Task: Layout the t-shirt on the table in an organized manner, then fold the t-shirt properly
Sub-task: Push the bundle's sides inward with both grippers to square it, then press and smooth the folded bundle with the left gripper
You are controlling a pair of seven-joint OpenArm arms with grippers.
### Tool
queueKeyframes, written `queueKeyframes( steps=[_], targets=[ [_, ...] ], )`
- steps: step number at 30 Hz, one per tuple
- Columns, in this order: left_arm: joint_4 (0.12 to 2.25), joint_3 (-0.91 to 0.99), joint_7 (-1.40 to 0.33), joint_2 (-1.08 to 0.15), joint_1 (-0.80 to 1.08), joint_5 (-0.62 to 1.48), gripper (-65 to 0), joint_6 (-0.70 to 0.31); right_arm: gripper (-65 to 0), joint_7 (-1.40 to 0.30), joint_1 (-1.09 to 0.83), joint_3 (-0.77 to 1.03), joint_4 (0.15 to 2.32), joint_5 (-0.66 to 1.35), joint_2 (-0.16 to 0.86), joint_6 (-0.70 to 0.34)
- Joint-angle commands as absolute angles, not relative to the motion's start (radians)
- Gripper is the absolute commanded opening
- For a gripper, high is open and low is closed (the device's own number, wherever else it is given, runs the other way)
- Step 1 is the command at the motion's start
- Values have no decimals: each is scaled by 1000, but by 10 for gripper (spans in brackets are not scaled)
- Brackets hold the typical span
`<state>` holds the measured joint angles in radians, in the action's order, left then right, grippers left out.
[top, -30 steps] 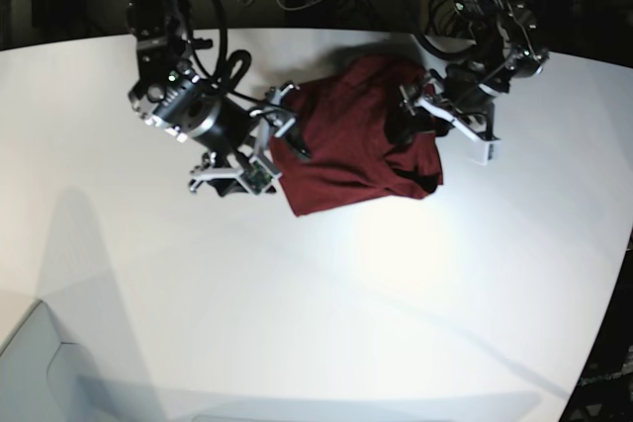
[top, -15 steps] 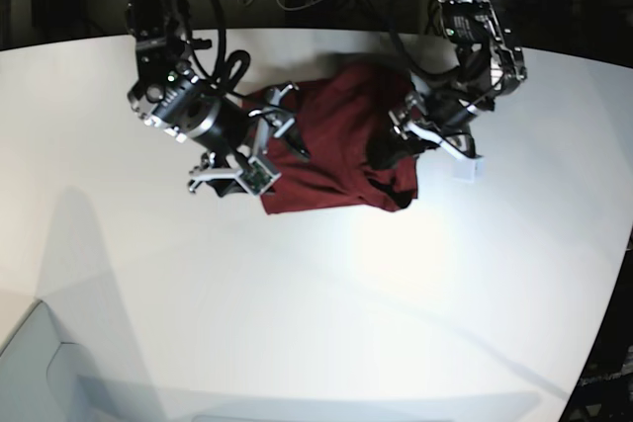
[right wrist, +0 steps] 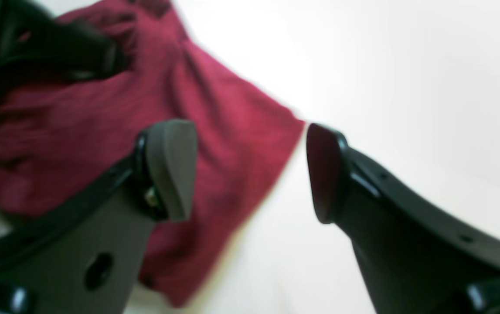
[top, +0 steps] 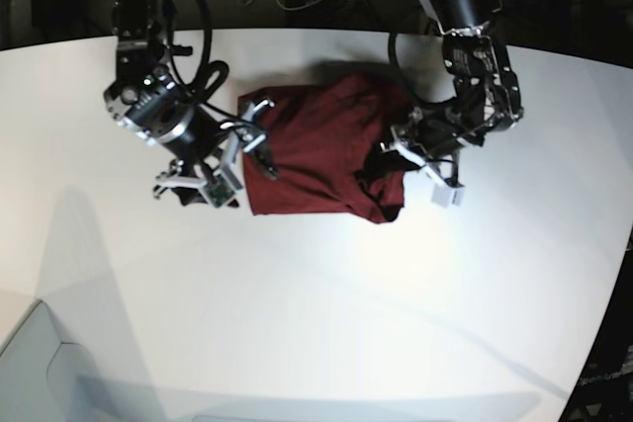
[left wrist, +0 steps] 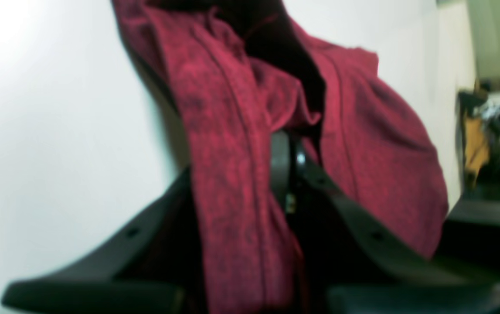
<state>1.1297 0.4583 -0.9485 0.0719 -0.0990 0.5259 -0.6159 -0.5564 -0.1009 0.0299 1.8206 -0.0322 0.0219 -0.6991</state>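
Table, white and wide with a curved far edge, takes up most of the base view, and nearly all of it is bare. The shirt lies toward the far side between the two arms, a maroon heap with a fairly straight near hem but bunched and doubled over on the side nearest the left arm.

The left gripper sits at that bunched edge. In its wrist view a thick fold of the shirt runs down between the dark fingers, which have pinched in on it, so it looks clamped on cloth. The right gripper hangs at the opposite edge with its jaws spread wide and nothing between them; in its own view the shirt corner lies under the gap between the pads.

Risks, as I judge them: the left pinch seems to take several layers at once, so a pull could drag the whole heap sideways and not spread it, or leave a sleeve trapped inside. With only one side held, the free side may slide and crumple further. A shallow bite could also slip out.

Nothing else rests on the table; cables and dark gear sit beyond the far edge, clear of the work.
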Motion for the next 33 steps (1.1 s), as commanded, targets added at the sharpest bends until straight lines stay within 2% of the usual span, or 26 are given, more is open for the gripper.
queueKeyframes(
  steps=[1, 8, 18, 24, 33],
  targets=[
    [1098, 397, -1029, 56, -99, 447, -649, -564, -254, -533, -90, 42, 1847, -16, 22, -698],
    [1076, -102, -1027, -116, -257, 449, -648, -564, -254, -535, -91, 133, 1854, -16, 22, -698],
    [1075, -513, -848, -206, -478, 447, -648, -565, -254, -529, -128, 237, 1856, -16, 22, -698],
    [1073, -651, -664, -206, -518, 407, -648, -565, -254, -527, -148, 289, 1856, -16, 22, -698],
    [1078, -667, -509, -107, -503, 45, -648, -573, -254, -535, -156, 346, 1856, -16, 21, -698]
  ],
)
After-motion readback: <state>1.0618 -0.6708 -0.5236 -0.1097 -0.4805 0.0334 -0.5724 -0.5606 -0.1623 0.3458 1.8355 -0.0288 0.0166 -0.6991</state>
